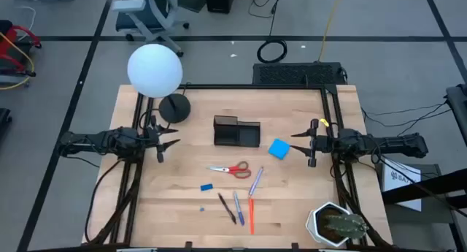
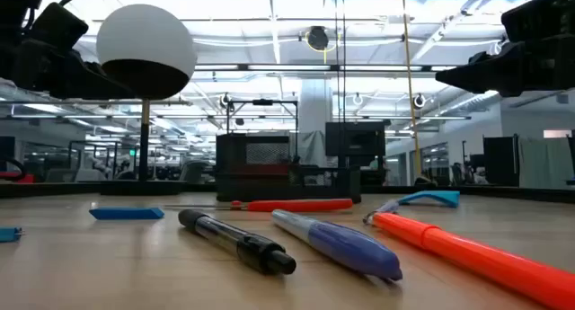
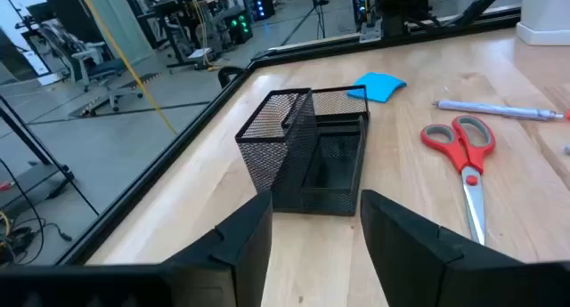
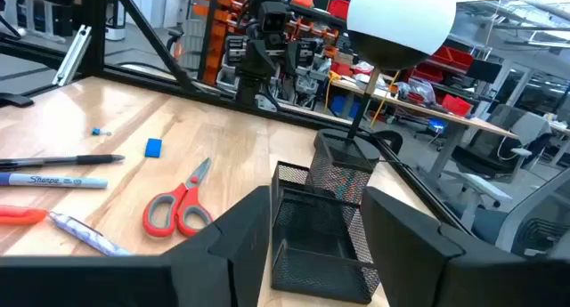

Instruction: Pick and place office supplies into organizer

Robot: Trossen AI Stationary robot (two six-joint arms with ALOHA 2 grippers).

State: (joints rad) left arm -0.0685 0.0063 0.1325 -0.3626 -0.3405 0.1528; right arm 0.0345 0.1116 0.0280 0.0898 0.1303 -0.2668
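In the high view, the left tool (image 1: 162, 144) hangs at the middle left of the frame. Its fingers are spread apart and hold nothing. Up and to its right stand the round lamp base (image 1: 175, 107) and the white ball lamp (image 1: 155, 69).

The black organizer (image 1: 236, 131) sits in the middle of the counter (image 1: 168, 201). It is made of thin wire mesh, so it is probably light and may slide if bumped.

Just below it lie the red-handled scissors (image 1: 232, 169). They look hard and flat; the best place to grab is likely across the blades near the handles. To their lower left is the small blue eraser (image 1: 206, 186).

Lower in the frame lie the pens: a black pen (image 1: 226, 207), a blue pen (image 1: 238, 206), an orange pen (image 1: 251, 214) and a greyish pen (image 1: 256, 180). They are thin and round and could roll, so pinch them at the middle.

Right of the organizer is the blue pad (image 1: 279, 149), which is light and flat.

The right tool (image 1: 306, 144) hangs at the middle right, partly open and empty. The cactus (image 1: 337, 224) sits at the lower right.
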